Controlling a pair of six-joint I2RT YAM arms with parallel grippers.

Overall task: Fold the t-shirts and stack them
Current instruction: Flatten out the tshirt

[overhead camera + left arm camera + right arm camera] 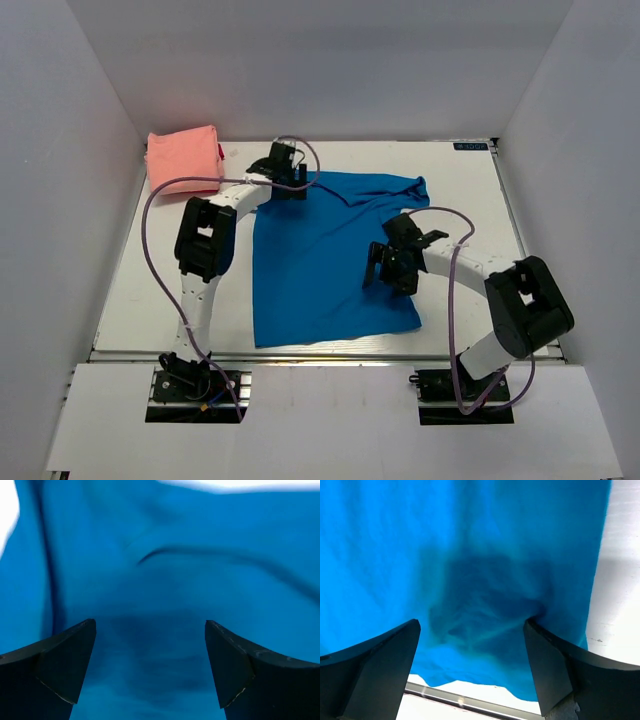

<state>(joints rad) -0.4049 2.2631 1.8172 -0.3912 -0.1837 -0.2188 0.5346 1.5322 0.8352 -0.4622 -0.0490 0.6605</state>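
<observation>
The bright blue t-shirt (pixel 320 260) lies spread on the white table, its hem near the front edge and a sleeve at the back right. The salmon-pink t-shirt (pixel 185 158) sits folded at the back left corner. My left gripper (pixel 290 183) is open just above the blue shirt's back left edge; its wrist view is filled by blue cloth (pixel 165 570). My right gripper (pixel 385 272) is open over the shirt's right side; its wrist view shows blue cloth (pixel 470 570) and the hem between the fingers (pixel 555 665).
White walls enclose the table (pixel 470 190) on three sides. A metal rail (pixel 330 352) runs along the table's front edge, also seen in the right wrist view (pixel 465 700). Bare table shows to the right of the blue shirt.
</observation>
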